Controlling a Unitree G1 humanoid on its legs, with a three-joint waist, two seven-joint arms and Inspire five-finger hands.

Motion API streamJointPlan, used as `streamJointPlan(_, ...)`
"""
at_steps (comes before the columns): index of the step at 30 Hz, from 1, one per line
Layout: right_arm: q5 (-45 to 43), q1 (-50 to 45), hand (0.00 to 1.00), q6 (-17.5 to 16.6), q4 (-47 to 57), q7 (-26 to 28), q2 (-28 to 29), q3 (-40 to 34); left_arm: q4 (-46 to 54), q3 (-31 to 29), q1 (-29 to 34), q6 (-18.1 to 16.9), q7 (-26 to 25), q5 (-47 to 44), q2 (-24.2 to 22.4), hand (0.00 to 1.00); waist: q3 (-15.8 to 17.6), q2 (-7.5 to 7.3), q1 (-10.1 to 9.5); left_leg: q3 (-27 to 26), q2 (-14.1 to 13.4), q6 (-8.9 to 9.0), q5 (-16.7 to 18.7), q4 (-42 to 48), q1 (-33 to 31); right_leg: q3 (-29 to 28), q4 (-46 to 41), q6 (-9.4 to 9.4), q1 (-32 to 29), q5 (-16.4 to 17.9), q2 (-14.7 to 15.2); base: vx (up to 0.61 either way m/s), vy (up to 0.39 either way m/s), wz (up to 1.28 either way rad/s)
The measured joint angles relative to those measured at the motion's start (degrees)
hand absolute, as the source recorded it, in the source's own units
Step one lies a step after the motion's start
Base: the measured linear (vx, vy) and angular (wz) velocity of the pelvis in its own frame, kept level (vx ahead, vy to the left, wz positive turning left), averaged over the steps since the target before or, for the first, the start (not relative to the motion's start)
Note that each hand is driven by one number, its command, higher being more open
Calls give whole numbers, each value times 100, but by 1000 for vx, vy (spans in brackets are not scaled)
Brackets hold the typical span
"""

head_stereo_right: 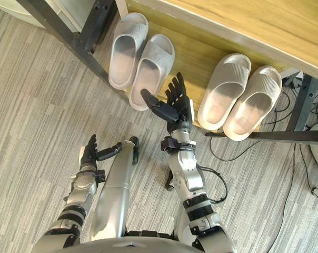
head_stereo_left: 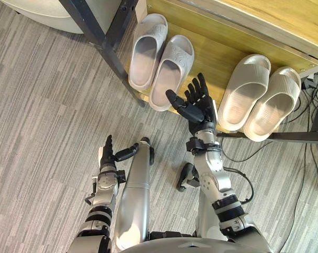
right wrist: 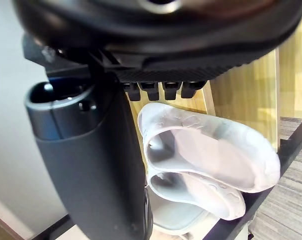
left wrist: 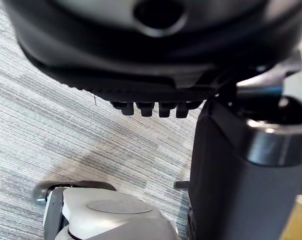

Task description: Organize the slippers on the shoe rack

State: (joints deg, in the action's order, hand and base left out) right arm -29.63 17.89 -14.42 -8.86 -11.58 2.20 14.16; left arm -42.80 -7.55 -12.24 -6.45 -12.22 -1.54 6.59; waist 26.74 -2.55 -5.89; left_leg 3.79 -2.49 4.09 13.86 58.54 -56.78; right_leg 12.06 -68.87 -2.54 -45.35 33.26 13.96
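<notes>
Grey carpet (head_stereo_left: 43,105) with fine pale streaks covers the floor from 6 o'clock round to 10 o'clock. The shoe rack (head_stereo_left: 214,52) runs across from 12 to 3 o'clock: a light wooden lower shelf, with a second wooden board (head_stereo_left: 275,16) above it at 1 o'clock. Its black metal frame (head_stereo_left: 103,37) slants down from 11 o'clock, and another black bar (head_stereo_left: 285,137) lies along the shelf's near edge at 3 o'clock. A pale rounded object (head_stereo_left: 38,13) sits at 11 o'clock, cut off by the edge. Dark cables (head_stereo_left: 311,108) trail over the carpet at 3 o'clock. The light is even and soft.
</notes>
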Motion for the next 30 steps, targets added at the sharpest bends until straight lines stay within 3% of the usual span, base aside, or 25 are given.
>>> streamJointPlan(13, -193, 993, 100, 39, -268, -287, -394, -195, -20, -62, 21, -107, 63, -46, -92, 100, 20, 31, -77, 93, 67, 0, -1, -8, -51, 123, 19, -6, 31, 8, 63, -1, 40, 4)
streamJointPlan(30, -176, 1550, 100, 198, -787, -420, -692, -613, -35, -56, 78, -195, 198, -189, -231, 100, 54, 223, -217, 107, 90, -37, 12, 156, -215, 154, -208, 50, -114, 49, 142, -22, 43, 1)
